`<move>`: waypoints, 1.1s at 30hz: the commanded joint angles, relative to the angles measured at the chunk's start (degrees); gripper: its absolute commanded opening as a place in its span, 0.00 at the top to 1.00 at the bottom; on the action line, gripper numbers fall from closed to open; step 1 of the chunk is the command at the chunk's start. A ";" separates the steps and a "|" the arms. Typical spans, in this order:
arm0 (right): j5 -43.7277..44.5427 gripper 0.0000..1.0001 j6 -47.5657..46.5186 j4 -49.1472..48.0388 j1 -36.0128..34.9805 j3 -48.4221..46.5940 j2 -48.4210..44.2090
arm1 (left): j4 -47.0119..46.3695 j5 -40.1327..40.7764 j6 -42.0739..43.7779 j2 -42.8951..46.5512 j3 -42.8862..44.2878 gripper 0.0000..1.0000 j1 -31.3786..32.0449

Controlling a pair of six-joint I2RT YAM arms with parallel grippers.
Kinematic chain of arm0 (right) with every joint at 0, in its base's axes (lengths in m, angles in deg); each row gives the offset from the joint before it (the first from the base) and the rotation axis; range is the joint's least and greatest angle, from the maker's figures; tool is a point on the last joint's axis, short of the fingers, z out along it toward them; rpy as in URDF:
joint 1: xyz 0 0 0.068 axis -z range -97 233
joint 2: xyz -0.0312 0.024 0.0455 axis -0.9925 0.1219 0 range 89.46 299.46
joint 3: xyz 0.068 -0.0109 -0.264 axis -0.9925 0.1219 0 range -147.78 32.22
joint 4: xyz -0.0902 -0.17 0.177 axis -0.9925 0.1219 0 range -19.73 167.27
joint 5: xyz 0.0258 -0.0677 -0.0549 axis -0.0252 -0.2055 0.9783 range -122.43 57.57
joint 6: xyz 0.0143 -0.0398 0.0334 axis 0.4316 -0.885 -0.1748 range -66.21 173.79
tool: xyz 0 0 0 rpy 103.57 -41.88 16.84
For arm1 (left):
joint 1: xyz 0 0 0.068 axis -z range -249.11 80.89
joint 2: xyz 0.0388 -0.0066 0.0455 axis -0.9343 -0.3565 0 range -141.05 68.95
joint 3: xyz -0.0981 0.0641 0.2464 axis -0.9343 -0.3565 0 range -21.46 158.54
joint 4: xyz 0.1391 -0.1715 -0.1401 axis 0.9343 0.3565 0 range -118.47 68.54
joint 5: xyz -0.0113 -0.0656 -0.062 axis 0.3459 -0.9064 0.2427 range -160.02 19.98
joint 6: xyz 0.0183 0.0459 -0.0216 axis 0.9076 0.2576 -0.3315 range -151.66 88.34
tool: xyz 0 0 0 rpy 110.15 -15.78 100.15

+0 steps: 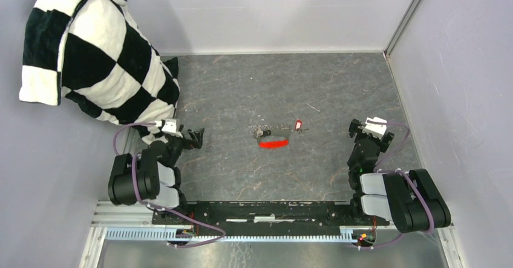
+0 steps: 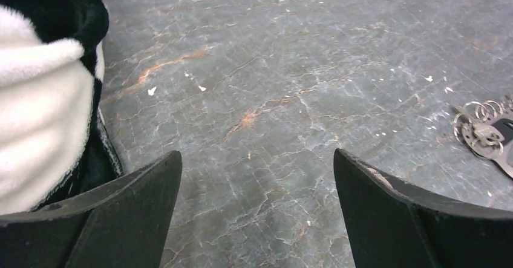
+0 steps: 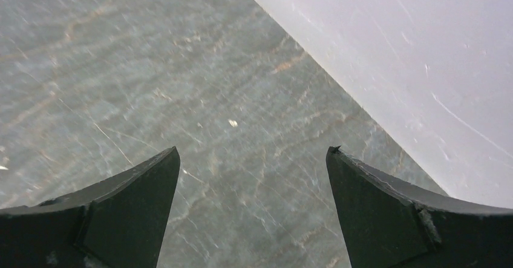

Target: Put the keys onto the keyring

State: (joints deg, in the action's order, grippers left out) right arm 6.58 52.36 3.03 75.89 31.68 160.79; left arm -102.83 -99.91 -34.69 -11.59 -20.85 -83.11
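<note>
The keys lie mid-table in the top view: a red-headed key (image 1: 297, 124) and, left of it, a dark-headed key (image 1: 260, 133). A short silvery chain (image 1: 275, 127) runs between them. Just in front lies the keyring's long bright red fob (image 1: 273, 143). The left wrist view catches silvery rings (image 2: 479, 132) and a flat metal blade at its right edge. My left gripper (image 1: 196, 138) (image 2: 257, 153) stands open and empty, left of the cluster. My right gripper (image 1: 356, 129) (image 3: 254, 150) is open and empty to its right, facing the back of the table.
A black-and-white checkered plush cloth (image 1: 97, 50) (image 2: 42, 117) hangs at the back left, just beside my left gripper. Pale walls (image 3: 393, 50) enclose the grey marbled table (image 1: 272, 86) at the back and right.
</note>
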 commanded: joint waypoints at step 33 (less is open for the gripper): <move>-15.44 0.02 -8.24 -12.74 -0.90 5.15 7.24 | 3.91 17.59 2.68 -7.98 12.27 0.00 11.09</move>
State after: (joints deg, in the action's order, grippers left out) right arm -8.29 44.86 -7.59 74.88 31.71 168.44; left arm -98.18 -83.56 -34.80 -20.26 -9.14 -72.07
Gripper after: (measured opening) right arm 0.979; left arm 0.996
